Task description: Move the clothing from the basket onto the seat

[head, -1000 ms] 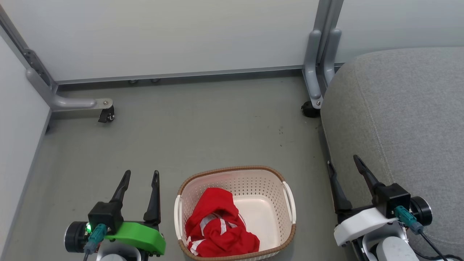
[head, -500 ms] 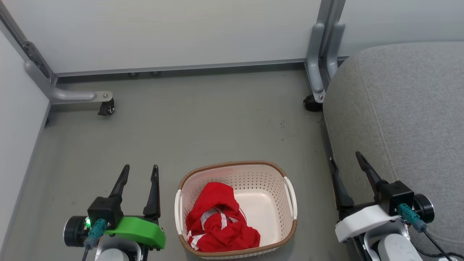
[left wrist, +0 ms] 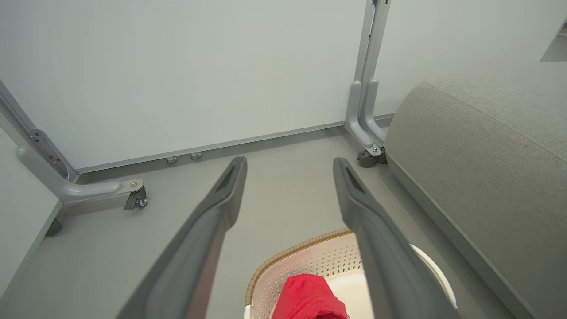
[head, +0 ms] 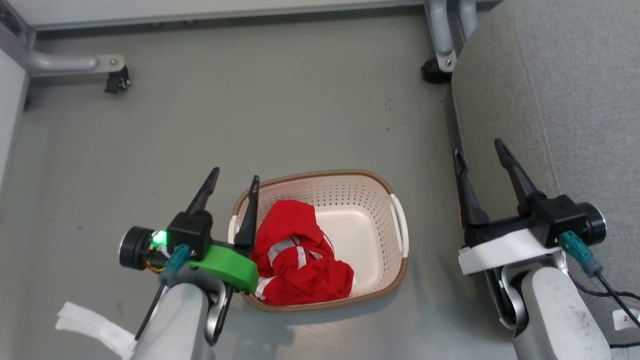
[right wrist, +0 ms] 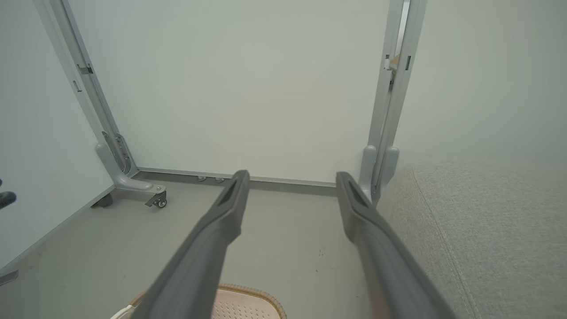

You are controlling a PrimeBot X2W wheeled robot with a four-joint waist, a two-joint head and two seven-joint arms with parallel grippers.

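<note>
Crumpled red clothing [head: 295, 255] with white stripes lies in the left half of the cream perforated basket [head: 320, 173], which stands on the grey floor. My left gripper [head: 236, 174] is open over the basket's left rim, its right finger above the edge beside the clothing. Along its fingers, the left wrist view shows the left gripper [left wrist: 289, 161] open above the basket [left wrist: 288, 257] and a bit of the clothing [left wrist: 308, 299]. My right gripper [head: 478, 147] is open and empty at the left edge of the grey seat [head: 575, 100]. The seat [right wrist: 478, 230] fills the right of the right wrist view.
Pale partition walls close off the far side and the left. Their grey metal feet with castors stand at the far left [head: 116, 82] and beside the seat's corner [head: 432, 70]. A white strip [head: 90, 325] hangs by my left forearm. Bare grey floor lies beyond the basket.
The head camera has tilted down, shifting the whole picture. My left gripper has moved right, from beside the basket to over its left rim. Both grippers stay open.
</note>
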